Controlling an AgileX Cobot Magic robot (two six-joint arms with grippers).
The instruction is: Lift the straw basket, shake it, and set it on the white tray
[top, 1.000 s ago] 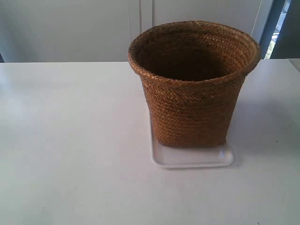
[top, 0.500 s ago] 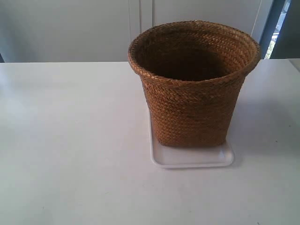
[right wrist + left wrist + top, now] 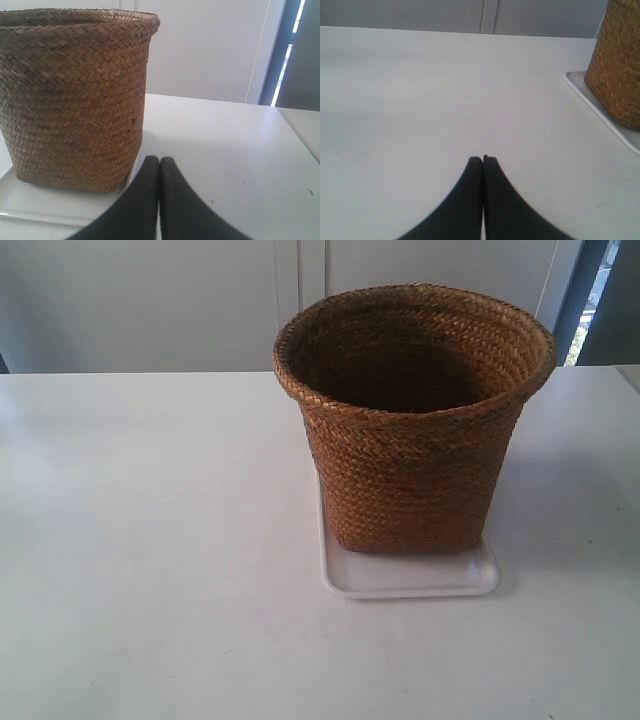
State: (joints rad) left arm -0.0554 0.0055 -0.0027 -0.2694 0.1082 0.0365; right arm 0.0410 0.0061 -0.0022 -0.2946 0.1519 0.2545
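Note:
The straw basket (image 3: 412, 420) stands upright on the white tray (image 3: 410, 578), right of the table's middle in the exterior view; its dark inside looks empty. In the left wrist view the basket (image 3: 619, 65) and the tray (image 3: 600, 117) sit off to one side, well away from my left gripper (image 3: 483, 158), which is shut with nothing in it above bare table. The right wrist view shows the basket (image 3: 75, 95) on the tray (image 3: 30, 202) close beside my right gripper (image 3: 159, 159), shut and empty, apart from the basket. Neither arm appears in the exterior view.
The white table (image 3: 150, 540) stretches wide to the left of the tray. A pale wall with cabinet seams (image 3: 300, 280) runs behind it. A dark window frame (image 3: 585, 295) stands at the back right, near the table's far right corner.

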